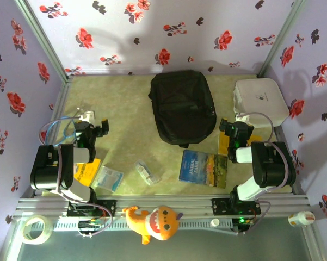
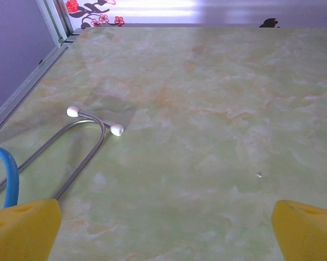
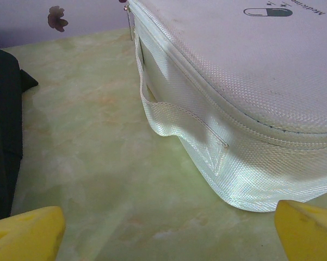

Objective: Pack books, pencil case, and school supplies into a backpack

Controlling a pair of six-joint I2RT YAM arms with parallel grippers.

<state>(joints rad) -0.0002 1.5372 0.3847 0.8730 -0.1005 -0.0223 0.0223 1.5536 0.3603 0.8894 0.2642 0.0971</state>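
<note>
The black backpack (image 1: pixel 182 106) lies shut at the back middle of the table; its edge shows at the left of the right wrist view (image 3: pixel 2 136). A blue book (image 1: pixel 203 167) lies at the front, right of centre. One yellow book (image 1: pixel 88 169) pokes out from under the left arm, and another (image 1: pixel 224 142) sits beside the right arm. The clear pencil case (image 1: pixel 146 172) rests at the front middle. My left gripper (image 1: pixel 96 128) (image 2: pixel 166 231) hangs open over bare table. My right gripper (image 1: pixel 233 129) (image 3: pixel 168 231) is open too, between the backpack and a white box.
A white rounded-square box (image 1: pixel 260 98) (image 3: pixel 250 81) stands at the back right, close ahead of the right gripper. A stethoscope with white tips (image 2: pixel 87 128) lies ahead of the left gripper. A pale blue-white packet (image 1: pixel 109 178) lies near the left arm. A plush toy (image 1: pixel 152 220) sits on the front rail.
</note>
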